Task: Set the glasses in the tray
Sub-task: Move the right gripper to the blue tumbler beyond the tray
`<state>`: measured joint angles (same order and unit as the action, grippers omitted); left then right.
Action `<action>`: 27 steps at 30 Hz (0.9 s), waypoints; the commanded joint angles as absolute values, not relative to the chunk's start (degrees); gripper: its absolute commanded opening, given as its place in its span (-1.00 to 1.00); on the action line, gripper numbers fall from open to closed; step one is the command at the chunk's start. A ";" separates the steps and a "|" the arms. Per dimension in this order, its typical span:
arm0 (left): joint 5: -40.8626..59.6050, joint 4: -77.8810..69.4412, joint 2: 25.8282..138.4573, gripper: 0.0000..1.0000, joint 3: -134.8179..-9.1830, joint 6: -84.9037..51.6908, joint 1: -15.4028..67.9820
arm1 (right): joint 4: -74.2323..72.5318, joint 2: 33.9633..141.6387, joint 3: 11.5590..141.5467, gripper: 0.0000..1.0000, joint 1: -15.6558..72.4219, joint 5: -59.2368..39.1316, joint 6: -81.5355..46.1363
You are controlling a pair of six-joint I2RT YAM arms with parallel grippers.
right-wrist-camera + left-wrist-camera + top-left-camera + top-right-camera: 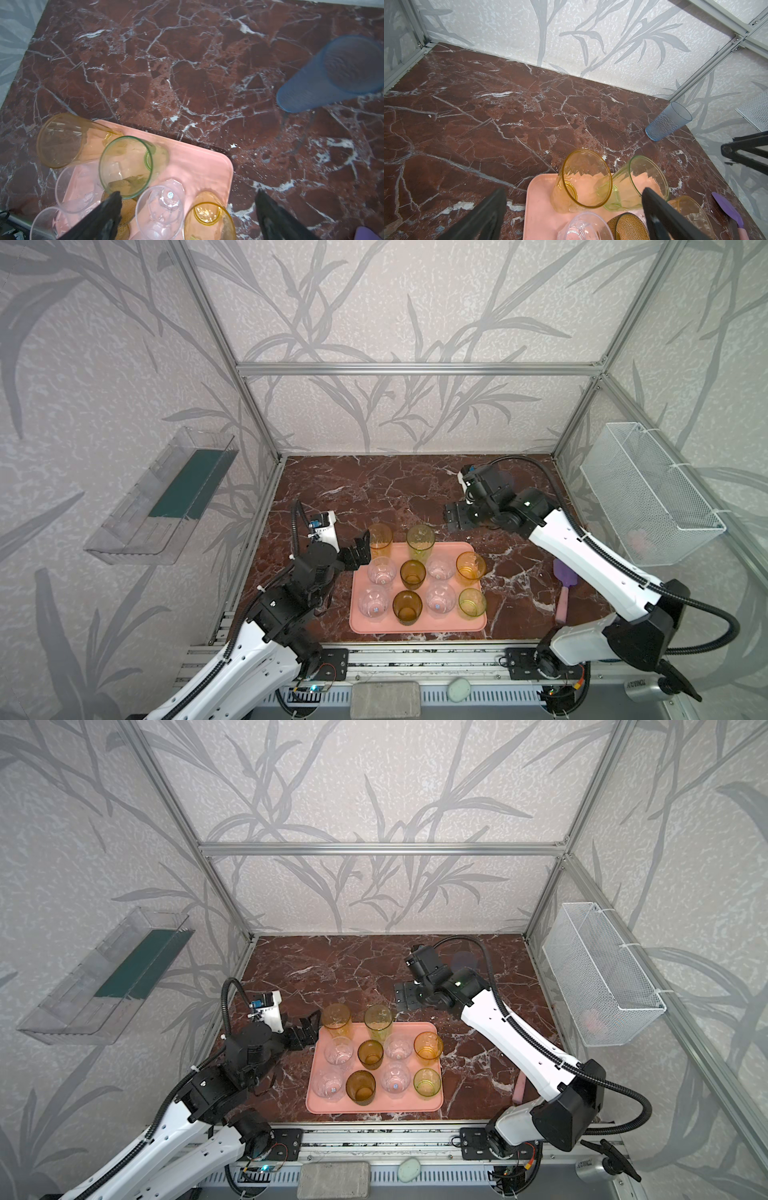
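1. The salmon-pink tray (415, 624) lies on the marble worktop (353, 489) by its front edge, about midway, with ten glasses (440, 599) standing upright in it.
2. On the tray's far edge, a tall yellow tumbler (380, 541) stands at the left corner with a tall green tumbler (420, 541) beside it.
3. Nearer the front are two rows of short ones: four clear faceted glasses (381, 570), two amber glasses (412, 574), and an orange glass (470, 568) and a yellow-green glass (472, 602) by the right edge.
4. The blue tumbler (668, 121) stands upright on the worktop near its far right corner, well apart from the tray.
5. My left claw (360, 551) is spread wide and empty, just beside the tall yellow tumbler.
6. My right claw (457, 516) is spread too, gripping nothing, over the worktop beyond the tray's far right corner.
7. A purple-headed spatula (564, 589) lies on the worktop to the right of the tray.
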<state>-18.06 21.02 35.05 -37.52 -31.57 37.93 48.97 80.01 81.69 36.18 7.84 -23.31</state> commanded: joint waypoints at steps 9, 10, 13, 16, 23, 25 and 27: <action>-17.33 21.88 39.04 0.98 -42.04 -32.78 37.88 | 45.27 73.34 75.13 0.98 19.31 3.22 -18.78; -16.94 21.75 39.49 0.98 -42.33 -32.77 37.89 | 44.91 73.60 75.03 0.98 18.26 2.80 -18.50; -16.06 21.78 40.46 0.99 -42.82 -32.98 37.88 | 44.47 74.91 75.10 0.98 15.61 1.58 -17.97; -15.36 21.65 40.88 0.99 -42.93 -33.43 37.88 | 43.96 76.95 75.75 0.98 14.03 0.81 -17.69; -14.13 21.79 41.37 0.99 -43.50 -33.73 37.88 | 42.69 82.43 78.47 0.99 12.13 -0.70 -17.53; -14.14 21.97 41.35 0.99 -43.70 -33.59 37.88 | 42.19 83.56 79.05 1.00 11.89 -0.77 -17.53; -14.14 21.96 41.37 0.99 -43.78 -33.56 37.88 | 41.71 84.59 79.72 1.00 11.64 -0.71 -17.45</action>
